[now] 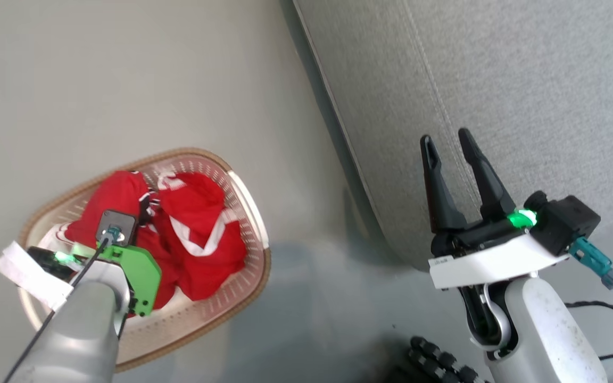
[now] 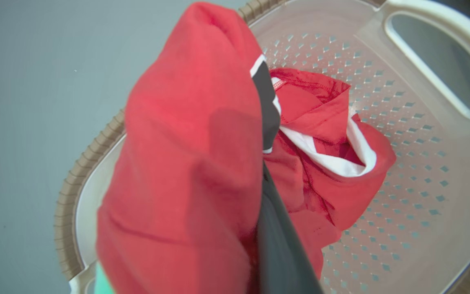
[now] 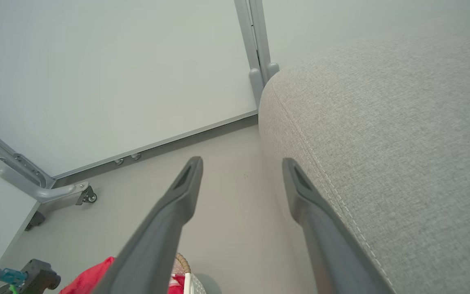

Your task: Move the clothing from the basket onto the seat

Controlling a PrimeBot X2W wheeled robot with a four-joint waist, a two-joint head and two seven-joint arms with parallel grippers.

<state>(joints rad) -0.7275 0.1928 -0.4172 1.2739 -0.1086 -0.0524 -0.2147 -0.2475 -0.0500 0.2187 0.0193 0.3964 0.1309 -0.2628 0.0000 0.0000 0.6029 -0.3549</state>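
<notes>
Head view: the red sports clothing with white trim [image 1: 200, 234] lies bunched in the cream-white perforated plastic laundry basket with a brown woven-look rim [image 1: 216, 308], which stands on the pale grey floor [image 1: 99, 69] beside the large grey fabric-upholstered seat [image 1: 498, 69]. The left fingers [image 2: 282, 253] are nearly closed on a fold of red cloth, while the right fingers [image 1: 485, 175] stand wide apart and empty above the seat's near edge. The step in hand appears to be drawing the gripped garment out of the basket. It would be done best by raising the arm straight up until the hanging cloth clears the rim. The arm should then carry it across to the seat and let go well inside the stitched seam, so that nothing slides to the floor. The lift should be slow, since the second garment may drag along or tip the light basket. In the left wrist view, red cloth drapes over one left finger, so the depth of the pinch cannot be told, nor whether one garment or both are caught. The left forearm covers the basket's near side in the head view, and the seat is cut off by the picture's edges.
</notes>
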